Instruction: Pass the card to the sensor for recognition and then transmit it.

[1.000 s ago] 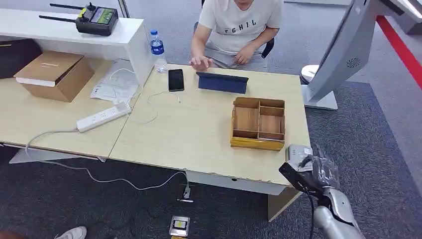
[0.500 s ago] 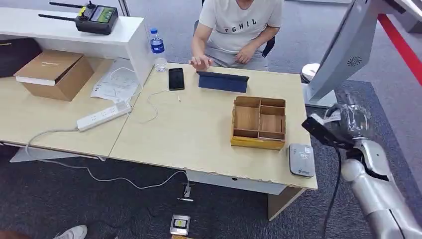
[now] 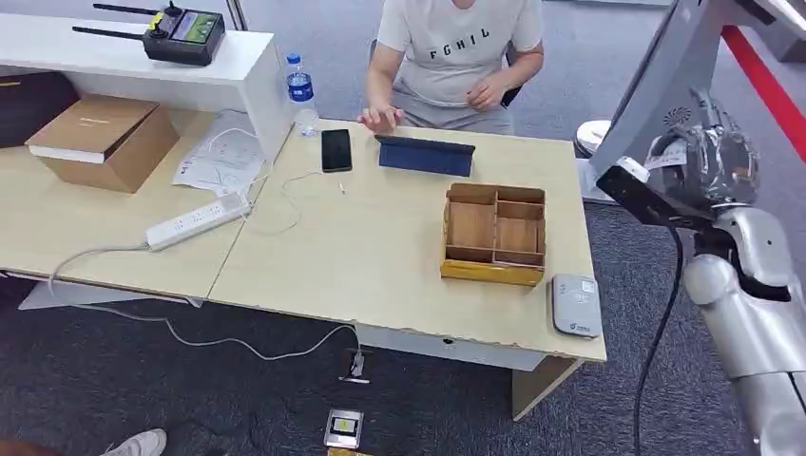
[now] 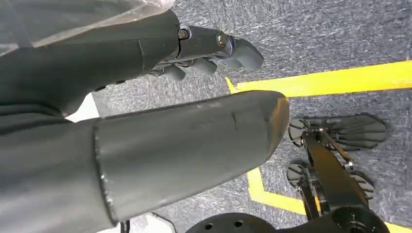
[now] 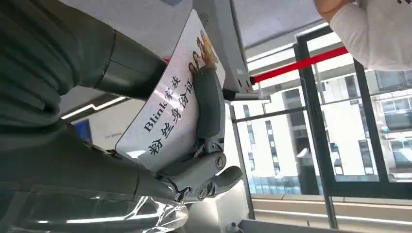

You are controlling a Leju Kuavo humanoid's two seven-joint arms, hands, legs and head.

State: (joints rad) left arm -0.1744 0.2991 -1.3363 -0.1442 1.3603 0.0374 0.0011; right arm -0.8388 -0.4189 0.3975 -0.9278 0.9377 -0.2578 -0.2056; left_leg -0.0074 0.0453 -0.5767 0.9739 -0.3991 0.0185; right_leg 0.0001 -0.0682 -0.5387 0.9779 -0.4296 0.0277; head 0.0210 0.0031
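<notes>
In the head view, the right robot hand (image 3: 708, 157) is raised beyond the right edge of the tabletop (image 3: 380, 256), in front of a grey kiosk (image 3: 665, 90), with a card (image 3: 668, 154) grasped in it. The grey sensor (image 3: 575, 305) lies on the tabletop's near right corner, just beside a wooden tray (image 3: 494, 235). A person (image 3: 456, 57) is seated at the far side.

In the left wrist view, the left robot hand (image 4: 160, 92) is seen over grey carpet, nothing grasped, fingers (image 4: 214, 51) gently curled.

In the right wrist view, the white printed card (image 5: 167, 114) is pinched between thumb and fingers (image 5: 209, 104).
</notes>
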